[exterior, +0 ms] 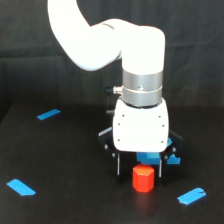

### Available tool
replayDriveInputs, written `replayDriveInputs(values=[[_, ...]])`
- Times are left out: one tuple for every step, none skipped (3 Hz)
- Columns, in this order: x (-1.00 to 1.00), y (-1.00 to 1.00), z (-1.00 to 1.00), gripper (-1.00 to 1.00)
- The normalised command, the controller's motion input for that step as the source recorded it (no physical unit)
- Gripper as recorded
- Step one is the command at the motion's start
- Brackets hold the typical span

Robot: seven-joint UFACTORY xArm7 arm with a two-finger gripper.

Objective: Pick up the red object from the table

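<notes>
The tool (139,169) hangs low over the table (65,165), its two thin dark fingers (118,164) pointing down and spread apart, with nothing pinched between them. The red block (143,178) sits on the table at about 6 o'clock from the tool's white body, and its upper part lies between the two fingers as the exterior view shows it; whether it is truly in the gap or slightly nearer the camera cannot be told from this one view. The block is stubby, standing on a flat face, with no clear long axis, so finger alignment probably matters little. Something blue (148,158) shows just behind the block, under the tool, partly hidden. Blue tape strips lie well apart: one (48,114) at 10 o'clock, one (21,187) at 8 o'clock, one (191,195) at 4 o'clock. The coming move likely needs a short descent, then closing.
</notes>
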Motion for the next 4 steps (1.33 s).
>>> replayDriveInputs(values=[[0.06,-0.28,-0.04,0.44],[0.10,-0.10,-0.21,-0.20],[0.08,0.01,-0.29,-0.87],[0.07,0.03,-0.31,-0.95]])
